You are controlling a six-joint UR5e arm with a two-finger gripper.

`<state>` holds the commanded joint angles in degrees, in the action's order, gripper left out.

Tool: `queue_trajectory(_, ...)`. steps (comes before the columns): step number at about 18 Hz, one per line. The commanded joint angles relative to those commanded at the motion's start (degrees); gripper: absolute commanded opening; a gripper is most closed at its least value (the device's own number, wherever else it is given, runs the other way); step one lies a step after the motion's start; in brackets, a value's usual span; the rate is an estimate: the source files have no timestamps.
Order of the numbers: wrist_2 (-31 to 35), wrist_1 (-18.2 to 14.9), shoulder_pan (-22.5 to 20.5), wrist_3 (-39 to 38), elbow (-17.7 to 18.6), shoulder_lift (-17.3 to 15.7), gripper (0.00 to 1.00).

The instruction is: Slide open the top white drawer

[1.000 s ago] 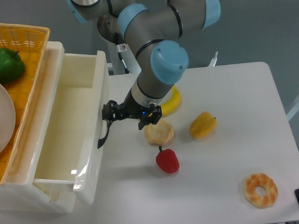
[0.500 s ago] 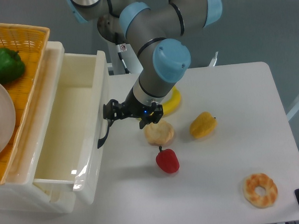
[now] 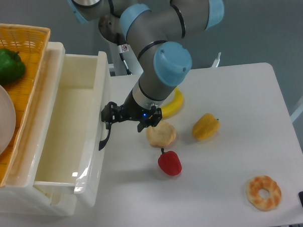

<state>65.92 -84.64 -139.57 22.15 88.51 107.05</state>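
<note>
The top white drawer stands pulled out; its black handle sits at the jaws, grip unclear; food lies on the worktop beyond.

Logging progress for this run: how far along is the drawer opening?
Mostly done: the top white drawer is pulled well out, its empty inside showing. In hand: the hand is at the black handle; the grip itself cannot be made out. Left: letting go and backing away, perhaps a last pull.
</note>
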Motion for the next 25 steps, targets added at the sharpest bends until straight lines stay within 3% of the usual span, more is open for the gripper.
queue_trajectory(10,3.68,0.44,0.0,0.09,-0.35,0.44,1.0)
queue_trajectory(25,4.31,0.44,-0.09,0.09,-1.32,-0.17,1.0)
